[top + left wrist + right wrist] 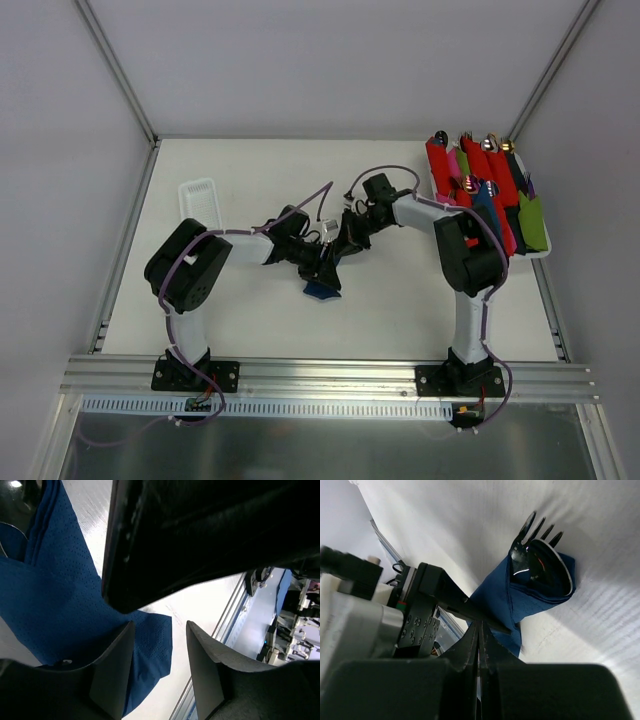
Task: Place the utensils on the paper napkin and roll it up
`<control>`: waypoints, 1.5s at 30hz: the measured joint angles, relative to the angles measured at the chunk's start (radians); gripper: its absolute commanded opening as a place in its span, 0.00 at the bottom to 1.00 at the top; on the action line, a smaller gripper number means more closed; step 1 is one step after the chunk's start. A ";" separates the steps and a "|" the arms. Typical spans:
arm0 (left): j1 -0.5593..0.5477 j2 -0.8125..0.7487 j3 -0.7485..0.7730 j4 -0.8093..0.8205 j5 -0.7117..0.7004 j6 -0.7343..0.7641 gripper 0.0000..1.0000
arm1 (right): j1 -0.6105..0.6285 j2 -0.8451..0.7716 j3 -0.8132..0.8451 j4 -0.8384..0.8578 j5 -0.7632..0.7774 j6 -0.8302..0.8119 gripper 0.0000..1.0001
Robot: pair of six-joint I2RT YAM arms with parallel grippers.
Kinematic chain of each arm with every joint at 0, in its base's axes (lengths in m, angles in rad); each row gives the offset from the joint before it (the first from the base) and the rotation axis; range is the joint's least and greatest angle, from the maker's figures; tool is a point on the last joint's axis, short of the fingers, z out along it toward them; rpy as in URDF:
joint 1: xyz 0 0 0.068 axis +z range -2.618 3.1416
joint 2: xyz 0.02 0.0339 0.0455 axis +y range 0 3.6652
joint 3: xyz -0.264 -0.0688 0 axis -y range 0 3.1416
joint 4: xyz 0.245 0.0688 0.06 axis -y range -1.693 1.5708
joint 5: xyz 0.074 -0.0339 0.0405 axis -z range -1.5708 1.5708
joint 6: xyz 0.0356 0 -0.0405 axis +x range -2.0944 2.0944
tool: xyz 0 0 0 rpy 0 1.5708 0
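Utensils (537, 562) lie wrapped in the loosely folded navy paper napkin (505, 600) at the middle of the bench (250, 180), fork tines and spoon bowl poking out. Right hand (479, 630) is closed tight beside it; left hand (160, 630) has its fingers spread apart over a corner.

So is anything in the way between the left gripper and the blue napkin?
Nothing visible does. The left gripper, jaws open, sits right at the navy paper napkin, which wraps the fork and spoon. The shut right gripper crowds in close beside them, but not between.
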 measured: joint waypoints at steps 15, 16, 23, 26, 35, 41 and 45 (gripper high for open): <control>0.014 0.000 -0.009 0.026 0.013 -0.026 0.49 | 0.049 0.098 -0.004 0.058 0.013 0.010 0.02; 0.014 0.000 -0.010 0.029 0.014 -0.027 0.49 | 0.050 0.099 0.003 0.048 0.019 0.002 0.03; 0.021 -0.030 -0.015 0.032 0.007 -0.047 0.54 | 0.071 0.126 0.087 -0.041 0.068 -0.057 0.06; 0.028 -0.078 -0.014 0.018 -0.007 -0.060 0.54 | 0.079 0.137 0.124 -0.082 0.085 -0.091 0.06; 0.120 -0.306 -0.014 0.004 -0.019 -0.134 0.40 | 0.090 0.143 0.156 -0.126 0.114 -0.149 0.06; 0.149 -0.314 -0.047 -0.077 -0.018 -0.121 0.45 | 0.091 0.150 0.171 -0.143 0.114 -0.168 0.06; 0.149 -0.314 -0.093 -0.129 -0.064 -0.123 0.56 | 0.093 0.153 0.178 -0.152 0.116 -0.187 0.06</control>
